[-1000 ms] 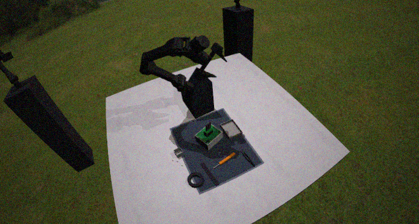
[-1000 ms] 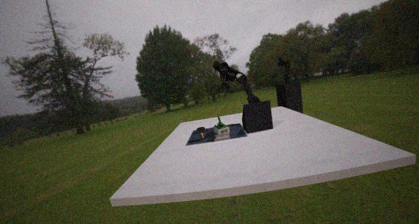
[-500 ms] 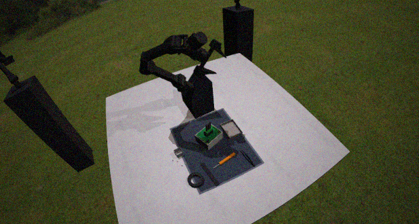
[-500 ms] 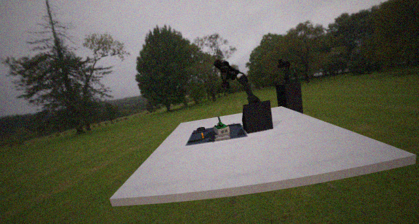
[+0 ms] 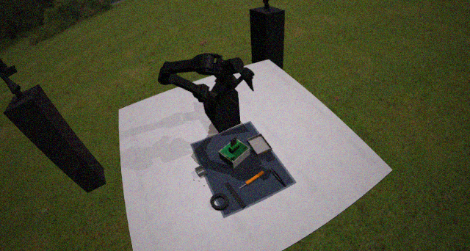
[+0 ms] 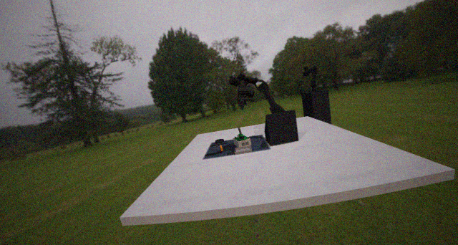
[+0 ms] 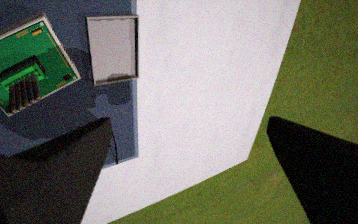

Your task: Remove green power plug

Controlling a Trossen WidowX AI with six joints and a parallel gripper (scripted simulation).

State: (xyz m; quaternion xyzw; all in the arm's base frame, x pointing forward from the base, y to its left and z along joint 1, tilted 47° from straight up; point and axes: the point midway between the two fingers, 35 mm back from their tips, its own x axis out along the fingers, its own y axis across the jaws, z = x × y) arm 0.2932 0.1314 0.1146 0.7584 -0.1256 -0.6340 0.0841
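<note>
Green plug is sitting in its socket as the open end effector is hovering above the worktop

Nearest in the top view, a black ring is lying across the edge of a blue mat, with a dark flat bar resting just beside it. An orange-handled tool is lying farther in, and a thin dark tool is resting near its handle end. A small silvery object is standing at the mat's left edge.

Beyond these, the circuit board is topping a pale box, and the green power plug is sitting in its socket, dark leads rising from it. The grey tray is lying beside the box, holding no plug.

Farther back, the end effector is hanging well above the worktop, its fingers standing wide with nothing between them. Behind, two dark pillars are standing on grass.
</note>
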